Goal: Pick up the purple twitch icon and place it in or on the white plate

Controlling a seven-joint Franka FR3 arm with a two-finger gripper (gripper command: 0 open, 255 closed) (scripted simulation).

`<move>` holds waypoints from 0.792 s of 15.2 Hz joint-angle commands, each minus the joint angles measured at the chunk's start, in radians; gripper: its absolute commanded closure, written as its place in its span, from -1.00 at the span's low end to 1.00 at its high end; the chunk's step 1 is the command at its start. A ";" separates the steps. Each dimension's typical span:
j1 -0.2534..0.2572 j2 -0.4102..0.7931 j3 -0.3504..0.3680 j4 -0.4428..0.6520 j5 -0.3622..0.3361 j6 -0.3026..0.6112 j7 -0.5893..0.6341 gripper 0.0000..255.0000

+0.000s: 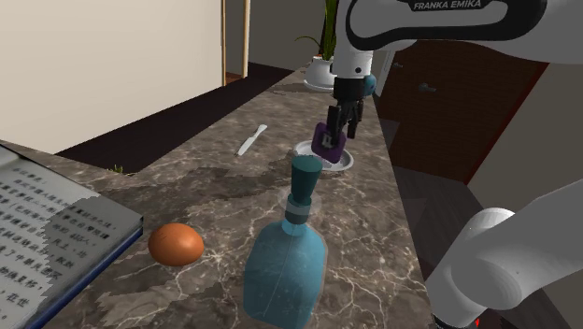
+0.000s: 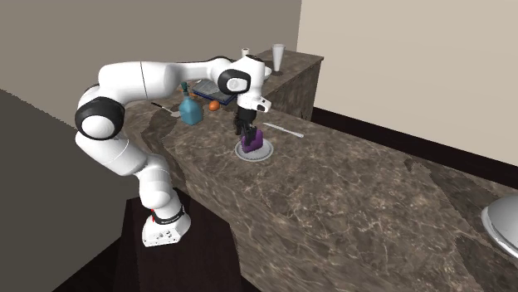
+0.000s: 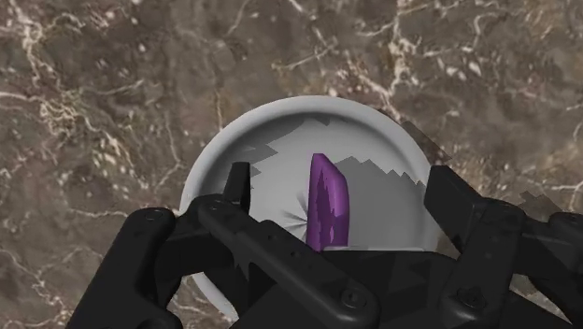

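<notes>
Purple icon (image 3: 329, 201) standing on edge inside white plate (image 3: 271, 140), right between fingers of hand (image 3: 341, 182). Hand spread, gap either side, nothing pinched. Looks like placing is done: icon in plate, hand straight above, fingers straddling it, so straight lift should clear it without a knock. Can't confirm icon fully seated.

Plate sits on counter (image 1: 234, 178). In shoulder view, from plate: white knife (image 1: 252, 140) at ten o'clock, blue bottle (image 1: 285, 271) at six, orange ball (image 1: 176, 245) at eight, open book (image 1: 47, 224) beyond.

Count: one icon, one plate, one of each other thing.
</notes>
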 commanded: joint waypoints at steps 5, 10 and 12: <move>-0.001 0.048 0.000 0.169 -0.001 -0.121 0.001 -1.00; -0.001 0.048 0.000 0.169 -0.001 -0.121 0.001 -1.00; -0.001 0.048 0.000 0.169 -0.001 -0.121 0.001 -1.00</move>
